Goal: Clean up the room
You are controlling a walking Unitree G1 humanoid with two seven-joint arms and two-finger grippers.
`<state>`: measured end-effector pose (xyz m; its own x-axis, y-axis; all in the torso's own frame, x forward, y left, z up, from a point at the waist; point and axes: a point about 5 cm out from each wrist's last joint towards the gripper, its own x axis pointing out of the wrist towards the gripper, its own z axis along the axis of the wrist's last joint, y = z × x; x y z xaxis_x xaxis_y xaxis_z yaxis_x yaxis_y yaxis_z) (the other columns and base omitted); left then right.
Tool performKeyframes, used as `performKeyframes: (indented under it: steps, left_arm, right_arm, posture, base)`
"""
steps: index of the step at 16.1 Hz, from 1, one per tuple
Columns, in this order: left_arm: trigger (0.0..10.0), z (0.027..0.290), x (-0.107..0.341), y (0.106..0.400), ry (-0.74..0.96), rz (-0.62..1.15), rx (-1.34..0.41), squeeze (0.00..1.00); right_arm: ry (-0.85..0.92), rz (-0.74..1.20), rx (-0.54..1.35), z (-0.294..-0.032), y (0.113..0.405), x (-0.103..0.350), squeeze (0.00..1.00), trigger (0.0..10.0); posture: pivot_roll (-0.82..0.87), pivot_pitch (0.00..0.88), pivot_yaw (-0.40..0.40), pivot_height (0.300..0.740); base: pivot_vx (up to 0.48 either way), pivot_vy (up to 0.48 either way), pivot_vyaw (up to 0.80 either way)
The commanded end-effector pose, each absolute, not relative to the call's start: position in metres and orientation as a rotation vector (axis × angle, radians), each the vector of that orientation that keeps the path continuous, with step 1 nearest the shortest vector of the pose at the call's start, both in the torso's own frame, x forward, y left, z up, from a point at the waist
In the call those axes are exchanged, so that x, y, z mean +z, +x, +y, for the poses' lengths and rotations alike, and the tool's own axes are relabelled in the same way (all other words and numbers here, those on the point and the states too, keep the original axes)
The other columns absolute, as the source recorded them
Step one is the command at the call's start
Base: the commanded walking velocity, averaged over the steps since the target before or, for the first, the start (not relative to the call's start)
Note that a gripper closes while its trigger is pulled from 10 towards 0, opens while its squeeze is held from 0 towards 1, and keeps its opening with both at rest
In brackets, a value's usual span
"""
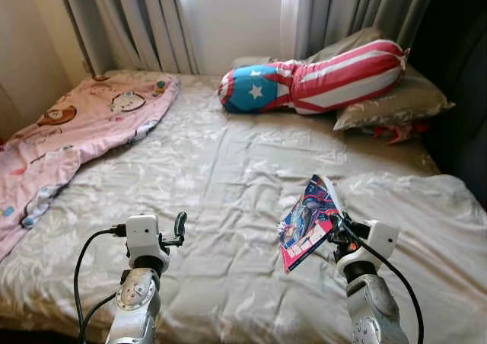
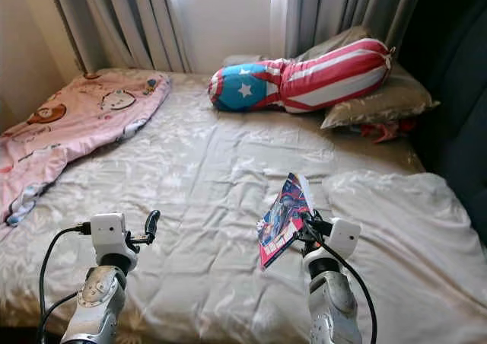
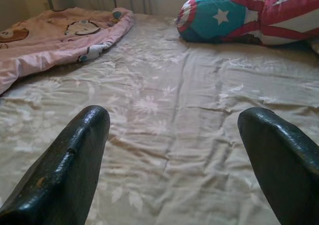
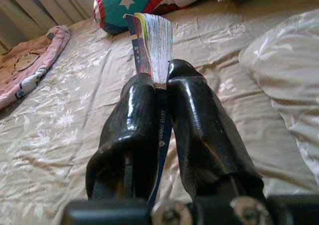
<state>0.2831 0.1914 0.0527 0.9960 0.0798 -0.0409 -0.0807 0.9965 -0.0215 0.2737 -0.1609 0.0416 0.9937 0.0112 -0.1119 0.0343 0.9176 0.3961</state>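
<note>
Lower right of the frame: the right pincer [image 1: 335, 224] grips a thin comic book [image 1: 306, 221] by one edge, above the bed [image 1: 228, 207]. Held so narrowly, it may slip or flop. Lower left, the left pincer [image 1: 179, 226] hovers open, empty.

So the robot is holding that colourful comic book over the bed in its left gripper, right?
Not quite: the comic book is clamped in the right gripper, as the right wrist view shows. It is held over the bed. The left gripper is open.
</note>
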Motion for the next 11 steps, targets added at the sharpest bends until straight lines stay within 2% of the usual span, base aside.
performKeyframes:
  steps: [1, 11]
  left_arm:
    - [10.0, 0.1931, 0.0539, 0.2845, -0.013, 0.049, 0.074, 0.00]
    - [10.0, 0.1958, 0.0574, 0.2872, 0.002, 0.046, 0.067, 0.00]
  right_arm:
    - [0.418, 0.090, 0.005, -0.1547, 0.2752, 0.0455, 0.00, 10.0]
    - [0.437, 0.100, 0.037, -0.1491, 0.2763, 0.0437, 0.00, 10.0]
  posture:
    - [-0.09, 0.000, 0.012, 0.659]
    - [-0.08, 0.000, 0.017, 0.659]
  base:
    - [0.000, 0.000, 0.00]
    - [0.000, 0.000, 0.00]
